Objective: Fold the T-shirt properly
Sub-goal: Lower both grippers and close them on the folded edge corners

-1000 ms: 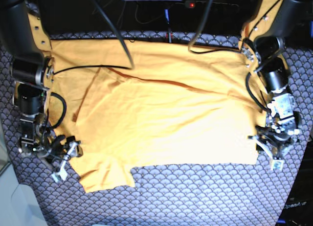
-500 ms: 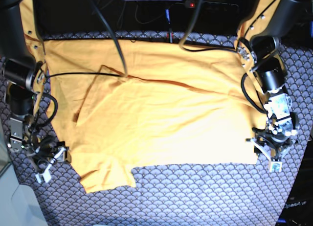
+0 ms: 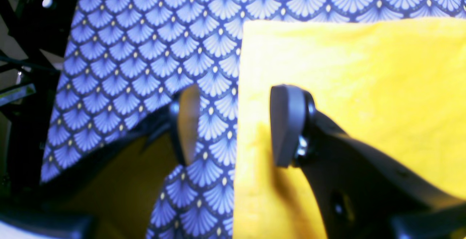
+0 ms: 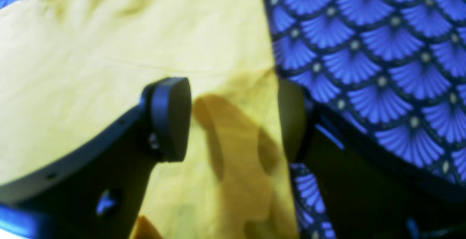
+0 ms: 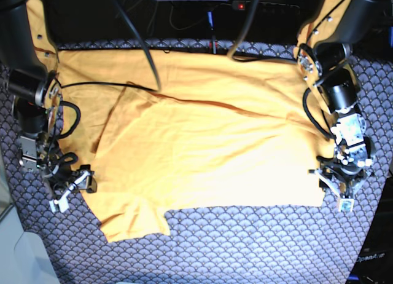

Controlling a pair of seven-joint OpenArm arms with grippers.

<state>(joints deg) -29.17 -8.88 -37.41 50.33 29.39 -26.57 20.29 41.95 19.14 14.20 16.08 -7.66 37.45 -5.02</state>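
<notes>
The wrinkled orange-yellow cotton T-shirt (image 5: 202, 155) lies spread on the navy fan-patterned bench (image 5: 245, 247); left claw (image 3: 233, 126) and right claw (image 4: 233, 118), both apart, straddle opposite edges: pre-grasp step, closing required next.

Work surface: a table covered edge to edge by a navy cloth (image 5: 258, 247) with a white fan-scale pattern. Lying directly on the cloth: one orange-yellow T-shirt (image 5: 202, 155), spread flat and wrinkled. Bare cloth shows along the shirt's near edge and both its sides, and as a thin strip beyond its far edge.
</notes>
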